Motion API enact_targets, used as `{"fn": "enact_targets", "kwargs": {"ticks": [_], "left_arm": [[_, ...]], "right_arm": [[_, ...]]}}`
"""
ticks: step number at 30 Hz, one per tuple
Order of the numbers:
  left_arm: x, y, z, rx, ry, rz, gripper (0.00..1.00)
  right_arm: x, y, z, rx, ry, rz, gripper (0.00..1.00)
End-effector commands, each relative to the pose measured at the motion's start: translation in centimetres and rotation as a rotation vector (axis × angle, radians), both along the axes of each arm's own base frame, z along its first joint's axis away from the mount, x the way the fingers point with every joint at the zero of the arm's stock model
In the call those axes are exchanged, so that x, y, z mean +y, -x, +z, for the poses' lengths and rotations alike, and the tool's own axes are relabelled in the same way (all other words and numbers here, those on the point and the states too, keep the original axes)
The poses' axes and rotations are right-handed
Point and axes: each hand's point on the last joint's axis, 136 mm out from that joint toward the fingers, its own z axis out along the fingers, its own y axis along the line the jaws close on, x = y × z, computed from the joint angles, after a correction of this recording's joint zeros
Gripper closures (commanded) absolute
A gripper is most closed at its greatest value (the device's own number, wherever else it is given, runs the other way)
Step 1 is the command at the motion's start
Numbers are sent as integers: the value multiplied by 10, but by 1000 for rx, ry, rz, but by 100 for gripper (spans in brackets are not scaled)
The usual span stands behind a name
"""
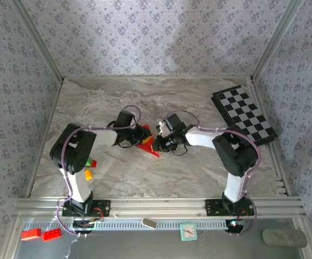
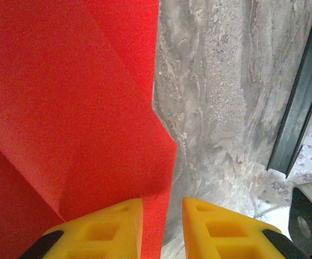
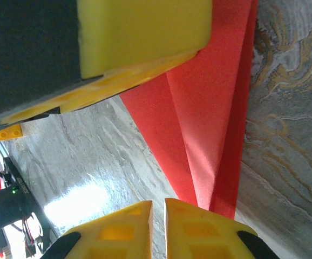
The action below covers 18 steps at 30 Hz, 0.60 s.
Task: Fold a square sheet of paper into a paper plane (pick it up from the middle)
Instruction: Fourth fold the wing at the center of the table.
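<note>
Red paper (image 1: 147, 141), folded to a pointed wedge, lies flat well left of the checkered board (image 1: 246, 114). Its tip is at the right gripper (image 1: 158, 144) on the board side, whose fingers (image 3: 199, 229) are nearly together with nothing between them. Left gripper (image 1: 136, 138), on the side away from the board, has fingers (image 2: 107, 229) slightly apart astride an edge.

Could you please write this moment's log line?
red paper: creased, partly folded; left pincer: over paper edge; right pincer: at paper tip

Overhead plus wrist close-ups of paper (image 1: 148, 143)
</note>
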Motion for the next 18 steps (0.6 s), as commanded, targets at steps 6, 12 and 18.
{"fn": "enact_targets", "kwargs": {"ticks": [6,12,18], "left_arm": [[-2,-1,-4,16,-11,0,74],[-1,-1,-7,23,-18,3,75],[0,-1,-9,29,-24,5,75]], "right_arm": [[-4,2,-13,11,59,11,85],[-7,3,-19,21,77,7,85],[-10,3,-23,25,93,1,85]]}}
